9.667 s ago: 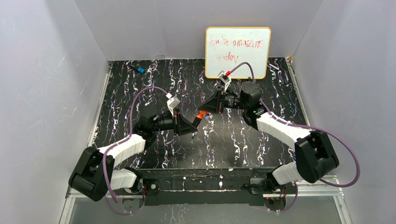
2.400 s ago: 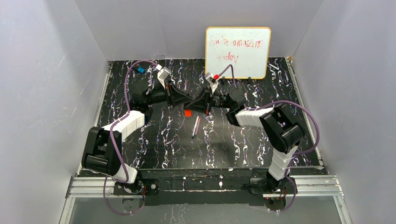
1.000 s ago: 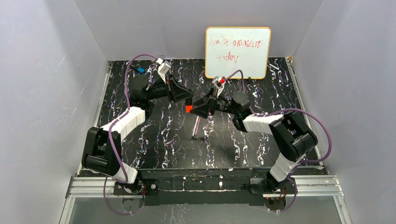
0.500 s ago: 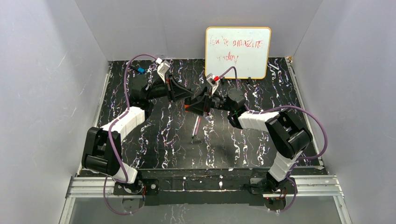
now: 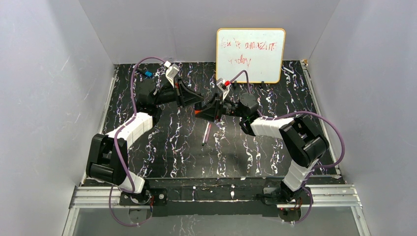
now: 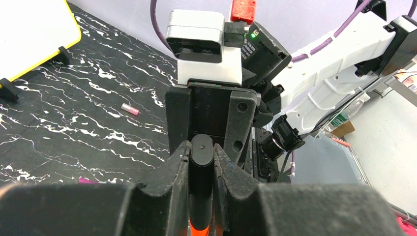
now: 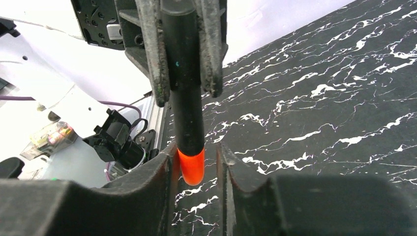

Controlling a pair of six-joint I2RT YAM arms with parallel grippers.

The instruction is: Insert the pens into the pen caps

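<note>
My left gripper (image 6: 200, 147) is shut on the black-bodied pen (image 6: 201, 164), held above the mat at centre back (image 5: 195, 102). The orange cap (image 7: 192, 166) sits on that pen's end. It lies between my right gripper's fingers (image 7: 196, 152), close against one finger with a gap to the other, so the jaws stand slightly open. In the top view my right gripper (image 5: 202, 112) meets the left one tip to tip, with the orange cap (image 5: 197, 112) between them. The pale pink-grey pen (image 5: 208, 129) and the thin magenta pen (image 5: 204, 136) lie side by side on the mat.
A whiteboard (image 5: 250, 55) with red writing stands at the back wall. A small blue-tipped object (image 5: 147, 73) lies at the back left. A small pink cap (image 6: 130, 108) lies on the black marbled mat (image 5: 167, 147) near the whiteboard. Grey walls close in both sides.
The orange cap was already on the pen end a second ago; my right gripper then moved left to it. In the last half second, almost nothing moved.
</note>
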